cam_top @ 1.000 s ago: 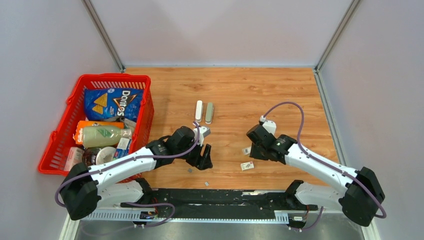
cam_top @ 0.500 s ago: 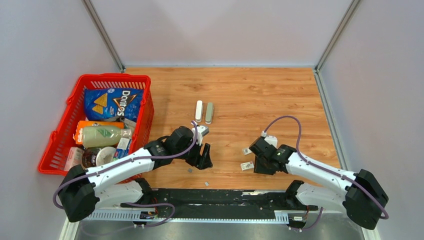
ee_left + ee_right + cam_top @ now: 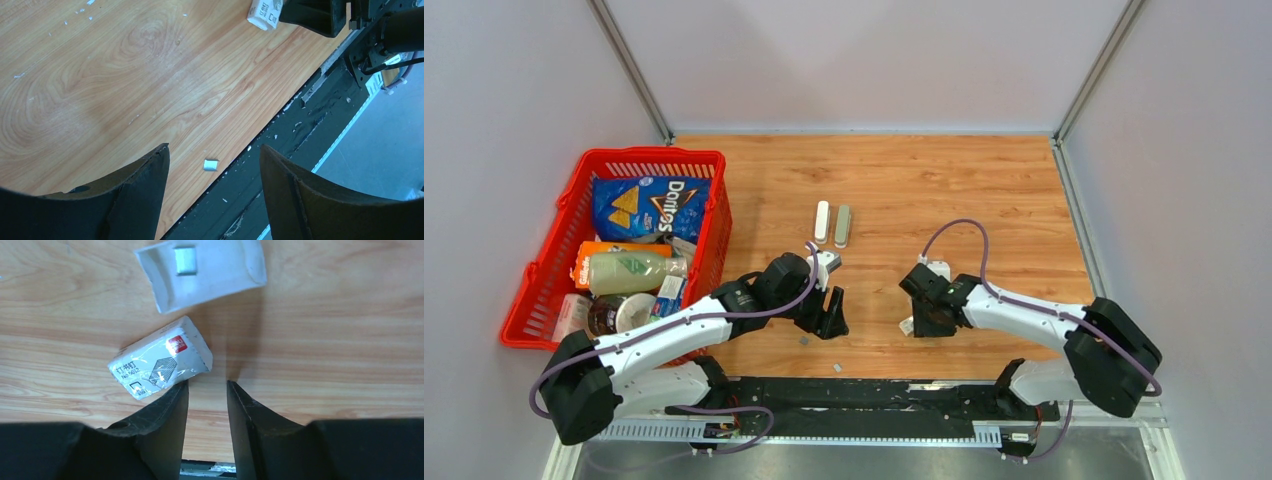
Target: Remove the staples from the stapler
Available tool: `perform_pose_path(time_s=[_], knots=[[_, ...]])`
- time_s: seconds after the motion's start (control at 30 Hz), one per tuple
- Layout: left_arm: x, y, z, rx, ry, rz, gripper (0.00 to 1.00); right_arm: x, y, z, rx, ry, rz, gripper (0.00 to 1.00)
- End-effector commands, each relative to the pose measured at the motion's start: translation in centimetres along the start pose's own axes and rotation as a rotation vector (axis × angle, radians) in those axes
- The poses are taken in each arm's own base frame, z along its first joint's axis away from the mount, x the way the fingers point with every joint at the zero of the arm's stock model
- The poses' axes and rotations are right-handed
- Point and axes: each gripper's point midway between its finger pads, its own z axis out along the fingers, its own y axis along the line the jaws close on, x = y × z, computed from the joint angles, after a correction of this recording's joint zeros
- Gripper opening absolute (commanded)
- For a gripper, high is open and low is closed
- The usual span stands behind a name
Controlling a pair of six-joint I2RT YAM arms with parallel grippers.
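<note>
My left gripper (image 3: 214, 148) wide open, empty; staple (image 3: 210, 164) under it, lower centre of frame; right gripper (image 3: 207, 384) barely parted, holding nothing, packet (image 3: 160, 357) beside. I'd drop left straight down, pinch squarely

White packet (image 3: 160, 360) sits just before the right end effector (image 3: 207, 385); far tabletop (image 3: 944, 180) open.
</note>
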Motion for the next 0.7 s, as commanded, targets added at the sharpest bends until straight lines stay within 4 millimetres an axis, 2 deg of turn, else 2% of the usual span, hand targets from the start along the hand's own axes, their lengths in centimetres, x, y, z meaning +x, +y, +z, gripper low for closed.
perform_pose_path(time_s=[0.0,0.43,0.67], knots=[[-0.9,-0.7,-0.6,0.013,-0.031,0.008,0.73,-0.9,2.5,1.1,-0.077,-0.016,-0.060,0.40],[-0.8,-0.6,-0.4,0.010,-0.025,0.008,0.74,-1.8,6.2,2.1,-0.102,-0.004,-0.133,0.40],[-0.7,-0.4,-0.4,0.005,-0.025,0.007,0.73,-3.2,8.1,2.7,-0.102,-0.022,-0.125,0.40]])
